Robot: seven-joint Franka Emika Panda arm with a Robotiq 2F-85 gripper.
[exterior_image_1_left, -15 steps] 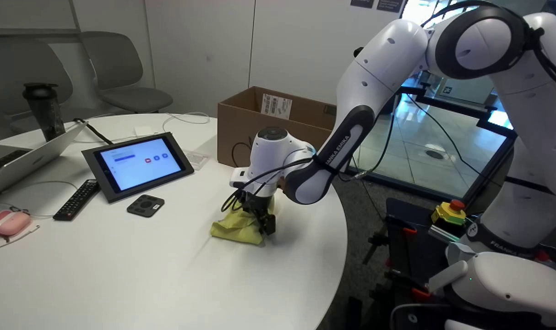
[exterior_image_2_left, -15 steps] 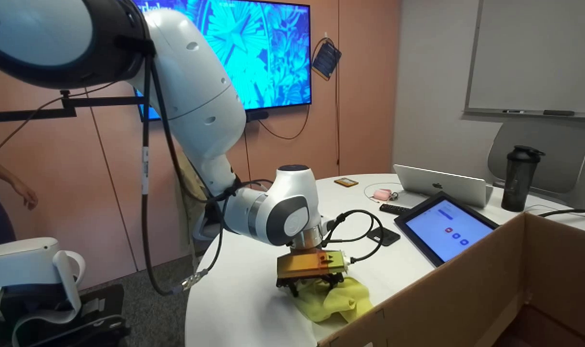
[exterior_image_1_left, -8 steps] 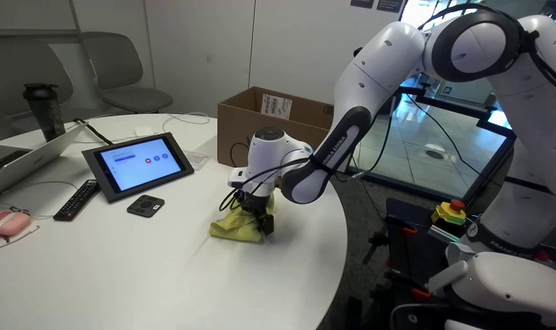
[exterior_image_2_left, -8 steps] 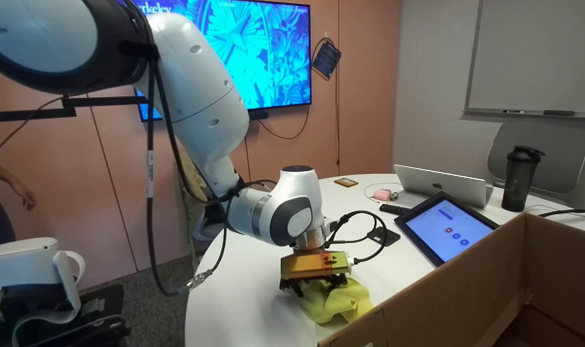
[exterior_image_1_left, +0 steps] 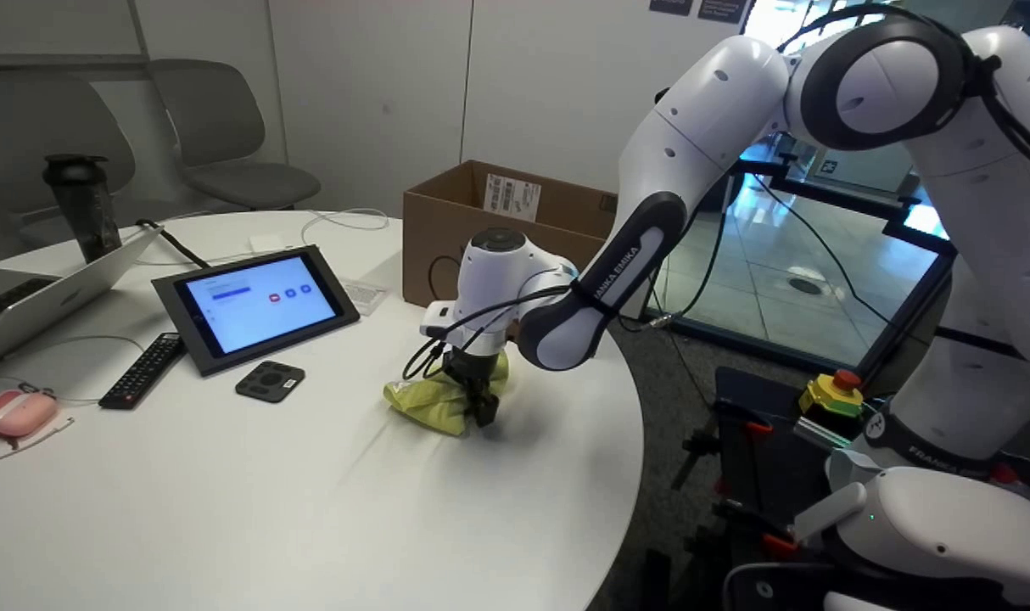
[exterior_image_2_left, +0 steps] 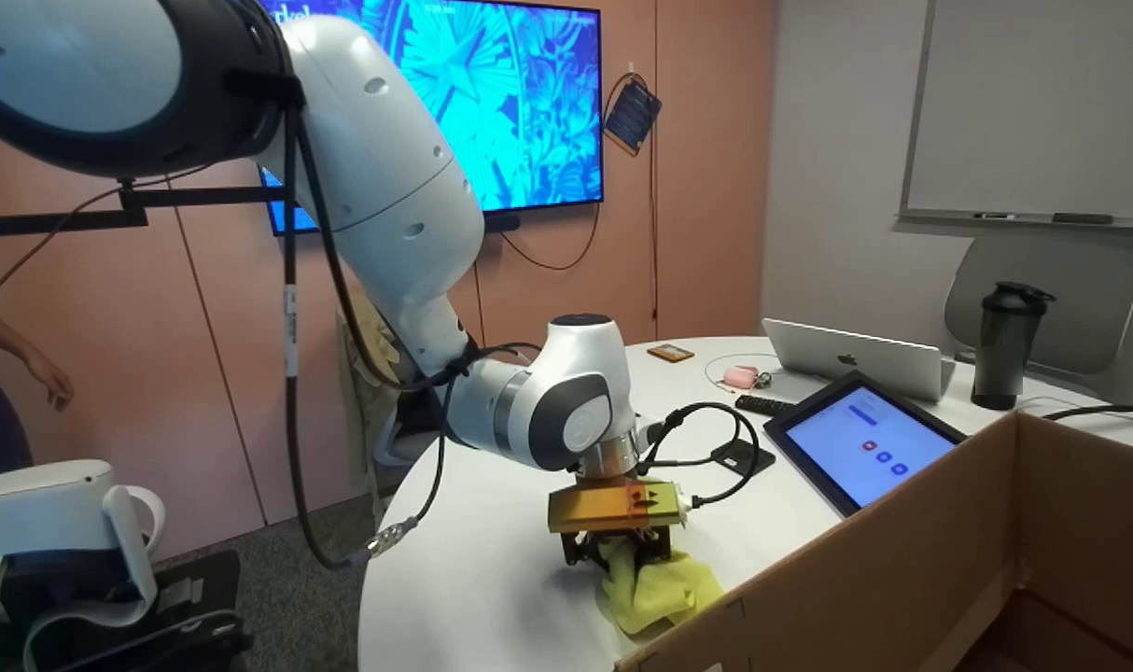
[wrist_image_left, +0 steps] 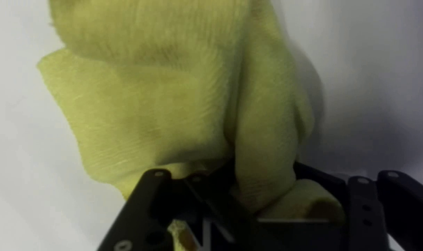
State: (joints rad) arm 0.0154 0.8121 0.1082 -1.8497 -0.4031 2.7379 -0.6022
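Observation:
A crumpled yellow-green cloth [exterior_image_1_left: 430, 403] lies on the white round table [exterior_image_1_left: 311, 509], directly beneath the arm. My gripper [exterior_image_2_left: 634, 560] points down at it, its fingers drawn together with a fold of cloth squeezed up between them. In the wrist view the cloth [wrist_image_left: 145, 97] fills much of the picture. Its bunched part rises between the dark fingers of the gripper [wrist_image_left: 263, 170]. The looser part of the cloth spreads out beyond the fingers over the table. Seen in an exterior view, the gripper [exterior_image_1_left: 479, 412] is low, close to the tabletop, and partly hides the cloth.
An open cardboard box [exterior_image_2_left: 837, 551] stands close beside the cloth. Farther along the table are a tablet on a stand [exterior_image_1_left: 265, 301], a small black device [exterior_image_1_left: 270, 381], a remote control [exterior_image_1_left: 142, 371], a laptop [exterior_image_2_left: 856, 359] and a dark shaker bottle [exterior_image_2_left: 1005, 345].
The fingers have closed in on the cloth, which has bunched up between them. Its near edge has drawn in toward the gripper. The gripper has stayed at about the same height.

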